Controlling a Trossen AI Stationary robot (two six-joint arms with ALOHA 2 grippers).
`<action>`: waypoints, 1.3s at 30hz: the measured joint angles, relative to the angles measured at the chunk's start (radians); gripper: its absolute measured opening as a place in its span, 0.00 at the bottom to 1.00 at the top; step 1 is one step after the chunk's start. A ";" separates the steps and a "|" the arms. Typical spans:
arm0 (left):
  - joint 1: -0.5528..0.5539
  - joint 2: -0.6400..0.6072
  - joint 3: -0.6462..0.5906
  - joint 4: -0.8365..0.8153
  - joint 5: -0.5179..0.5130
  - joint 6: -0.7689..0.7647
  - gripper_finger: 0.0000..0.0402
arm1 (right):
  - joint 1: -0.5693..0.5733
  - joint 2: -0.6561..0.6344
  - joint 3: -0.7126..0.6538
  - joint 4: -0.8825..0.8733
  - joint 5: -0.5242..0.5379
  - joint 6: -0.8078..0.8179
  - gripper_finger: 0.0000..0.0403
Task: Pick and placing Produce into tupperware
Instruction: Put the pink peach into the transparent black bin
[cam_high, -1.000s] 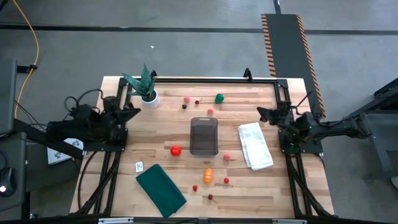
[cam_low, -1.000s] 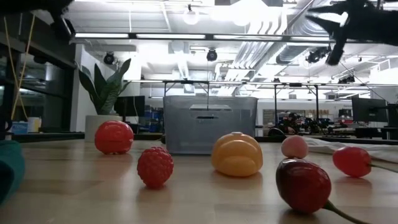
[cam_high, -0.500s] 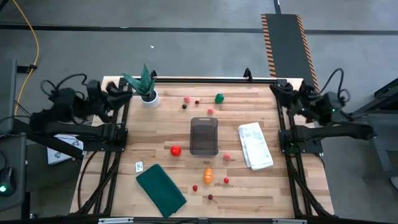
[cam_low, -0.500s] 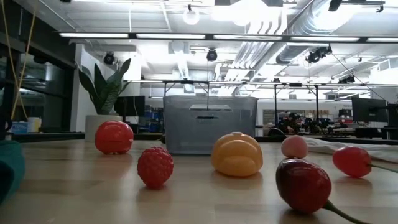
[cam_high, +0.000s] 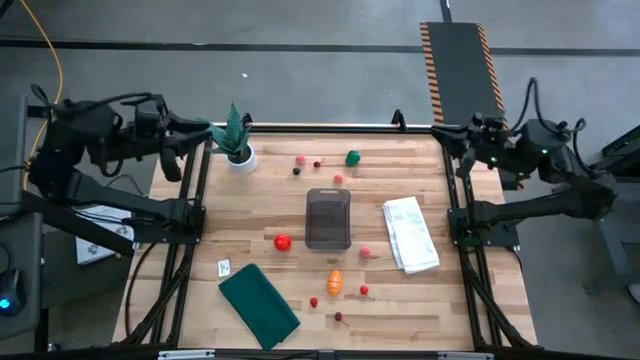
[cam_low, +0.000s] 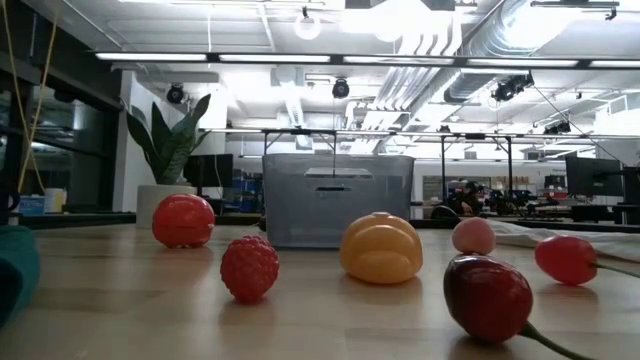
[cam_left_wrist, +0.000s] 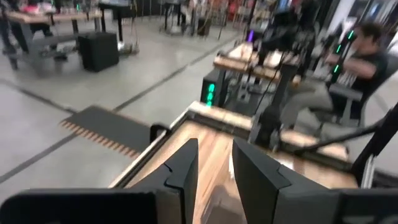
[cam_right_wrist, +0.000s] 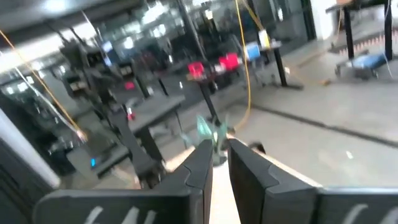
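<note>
Clear grey-tinted rectangular plastic tupperware (cam_high: 327, 218) sat empty at table centre, toy produce ringed round it, red ball (cam_high: 283, 241) at its 8 o'clock; left gripper (cam_left_wrist: 214, 168) and right gripper (cam_right_wrist: 220, 163) were raised off-table at 10 and 2, jaws slightly parted, empty; risk: round pieces rolling off if nudged.

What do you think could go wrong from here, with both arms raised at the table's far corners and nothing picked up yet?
1. The left claw sits right by the potted plant; coming down, it could knock it over.
2. The tupperware is narrow, and the red ball lies just beside it; a clumsy reach may roll the ball away.
3. The berry-sized pieces near the front edge are tiny, so a claw may pinch wood instead.
</note>
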 joint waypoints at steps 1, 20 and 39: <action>0.000 0.016 0.016 -0.029 0.000 -0.001 0.22 | 0.000 0.016 0.017 -0.038 -0.006 0.013 0.10; 0.000 0.179 0.039 -0.304 0.144 -0.131 0.22 | 0.000 0.301 0.115 -0.385 -0.180 0.180 0.10; 0.000 0.321 0.038 -0.366 0.243 -0.053 0.22 | 0.079 0.523 0.115 -0.421 -0.369 0.053 0.10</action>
